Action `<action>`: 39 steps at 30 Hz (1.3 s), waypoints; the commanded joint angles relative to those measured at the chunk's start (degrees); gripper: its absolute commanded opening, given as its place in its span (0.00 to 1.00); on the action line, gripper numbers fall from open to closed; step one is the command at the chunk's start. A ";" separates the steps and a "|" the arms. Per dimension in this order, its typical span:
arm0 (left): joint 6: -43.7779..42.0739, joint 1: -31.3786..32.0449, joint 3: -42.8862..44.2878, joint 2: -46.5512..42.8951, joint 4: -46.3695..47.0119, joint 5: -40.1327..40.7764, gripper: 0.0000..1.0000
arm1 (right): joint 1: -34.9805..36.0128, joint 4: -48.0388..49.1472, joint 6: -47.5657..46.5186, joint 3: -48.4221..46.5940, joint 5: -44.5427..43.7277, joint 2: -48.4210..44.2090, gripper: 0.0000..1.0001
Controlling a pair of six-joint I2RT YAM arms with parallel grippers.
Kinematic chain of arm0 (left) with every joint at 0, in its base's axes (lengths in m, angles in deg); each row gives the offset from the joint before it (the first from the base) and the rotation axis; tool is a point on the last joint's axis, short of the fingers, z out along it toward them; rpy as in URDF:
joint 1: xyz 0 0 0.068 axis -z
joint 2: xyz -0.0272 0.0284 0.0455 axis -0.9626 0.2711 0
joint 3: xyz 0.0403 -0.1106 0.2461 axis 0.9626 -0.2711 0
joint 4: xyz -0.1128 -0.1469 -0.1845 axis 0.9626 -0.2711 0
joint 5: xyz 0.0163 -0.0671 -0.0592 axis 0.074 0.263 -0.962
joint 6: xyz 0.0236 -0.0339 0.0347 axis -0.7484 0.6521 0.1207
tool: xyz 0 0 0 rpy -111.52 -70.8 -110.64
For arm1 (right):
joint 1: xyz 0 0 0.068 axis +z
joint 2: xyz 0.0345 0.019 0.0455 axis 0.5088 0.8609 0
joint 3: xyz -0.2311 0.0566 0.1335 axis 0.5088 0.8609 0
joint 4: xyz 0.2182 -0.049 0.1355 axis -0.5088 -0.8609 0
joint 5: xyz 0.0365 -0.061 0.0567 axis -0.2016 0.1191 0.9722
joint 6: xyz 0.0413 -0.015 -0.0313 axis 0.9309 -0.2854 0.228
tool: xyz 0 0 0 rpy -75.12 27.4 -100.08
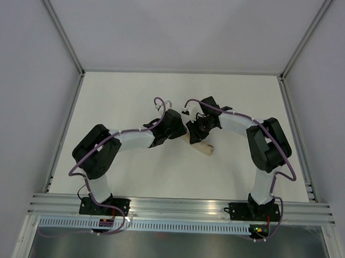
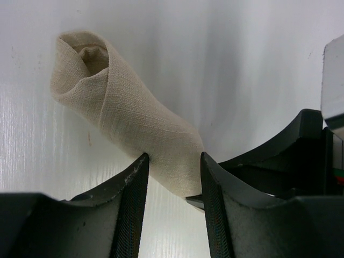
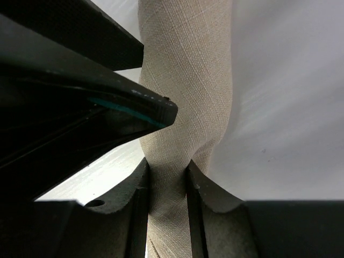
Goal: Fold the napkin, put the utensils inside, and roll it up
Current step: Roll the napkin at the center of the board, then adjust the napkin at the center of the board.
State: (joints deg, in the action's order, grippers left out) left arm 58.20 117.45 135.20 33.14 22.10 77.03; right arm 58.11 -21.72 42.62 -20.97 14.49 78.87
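The beige napkin (image 2: 129, 118) is rolled into a tube and lies on the white table; its free end shows in the top view (image 1: 204, 148). My right gripper (image 3: 167, 169) is shut on the napkin roll (image 3: 185, 80), pinching it narrow between the fingers. My left gripper (image 2: 173, 161) is open, its fingertips just above the roll, not around it. The two grippers meet mid-table in the top view, left gripper (image 1: 181, 132) beside right gripper (image 1: 194, 132). The fork is hidden.
The left gripper's dark fingers (image 3: 107, 80) cross the upper left of the right wrist view, close to the roll. The right arm's dark body (image 2: 290, 156) fills the right of the left wrist view. White walls (image 1: 181, 27) and metal rails (image 1: 181, 208) border the table.
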 commanded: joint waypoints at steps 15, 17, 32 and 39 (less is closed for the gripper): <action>-5.76 -4.07 10.32 6.53 -4.34 -3.39 0.48 | -1.42 -3.49 2.15 -4.00 2.04 -0.62 0.53; -6.38 -4.42 11.47 7.05 -6.09 -3.83 0.48 | -2.30 -4.02 2.06 -4.71 2.83 -1.32 0.58; -11.74 -5.74 23.16 13.20 -13.03 -7.08 0.47 | -7.75 -3.93 3.55 -6.12 5.83 -5.71 0.62; -12.97 -5.91 27.12 15.84 -15.06 -7.96 0.47 | -9.33 -3.58 4.52 -5.50 5.04 -6.16 0.57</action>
State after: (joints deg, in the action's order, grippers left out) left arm 47.99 111.88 159.07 47.55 8.96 70.80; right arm 49.39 -25.37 45.02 -24.99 19.16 74.87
